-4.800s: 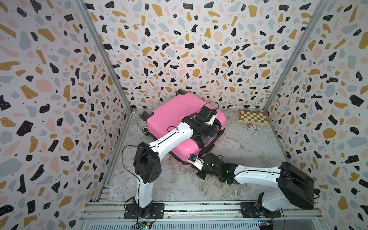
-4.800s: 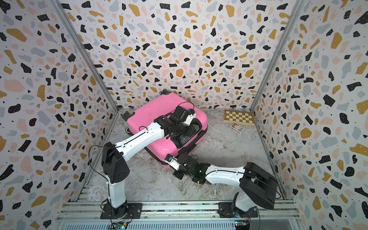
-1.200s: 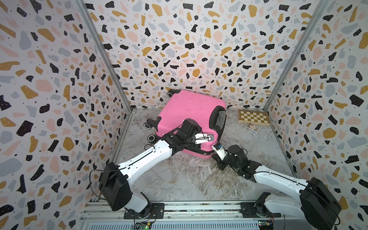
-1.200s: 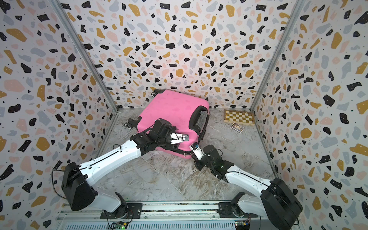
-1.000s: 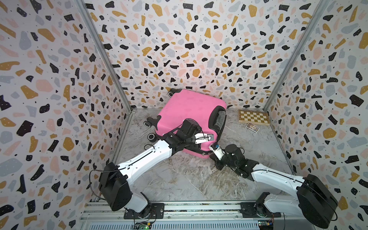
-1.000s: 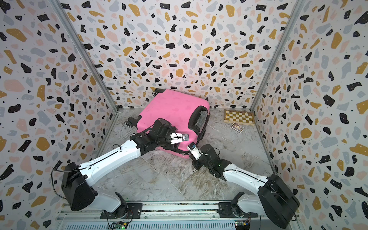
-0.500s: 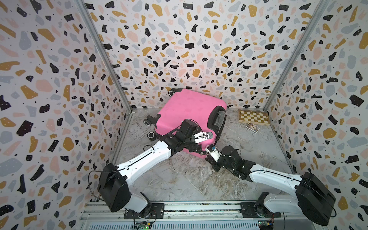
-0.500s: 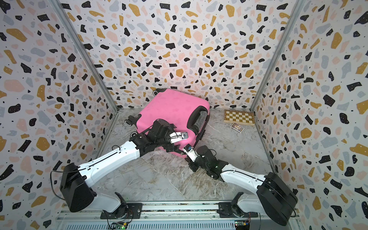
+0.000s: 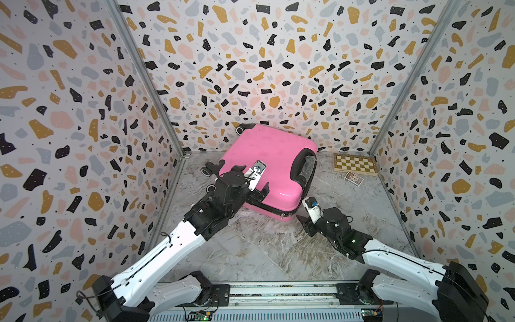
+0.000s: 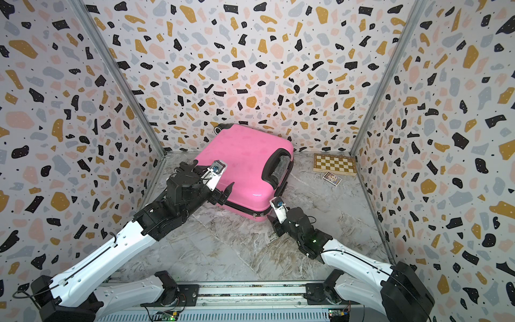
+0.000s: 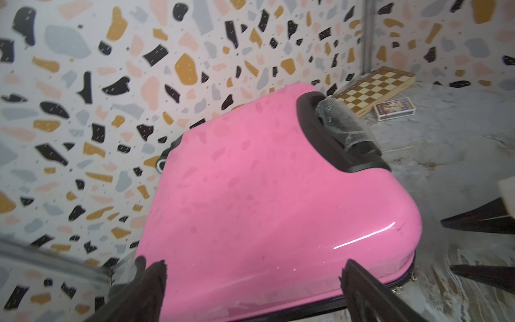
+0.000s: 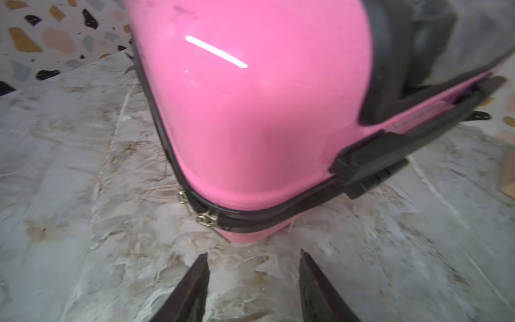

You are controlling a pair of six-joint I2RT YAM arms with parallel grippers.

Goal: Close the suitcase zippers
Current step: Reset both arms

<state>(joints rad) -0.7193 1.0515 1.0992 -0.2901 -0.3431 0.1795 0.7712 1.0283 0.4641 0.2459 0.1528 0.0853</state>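
Both top views look from high above the front rail [image 9: 278,291], facing down toward the back wall. They stand far enough off to take in both arms, the whole desk [image 9: 264,251] and the suitcase [image 9: 264,156] at mid-frame, and they share nearly everything. The left wrist camera sits close over the pink shell, looking past the left pincer [image 11: 252,267] toward the chessboard [image 11: 373,89]. The right wrist camera sits low by the desk, close behind the right pincer [image 12: 253,253], facing the suitcase's corner and zippers [image 12: 264,213]. Both wrist views share the handle [image 11: 340,128].
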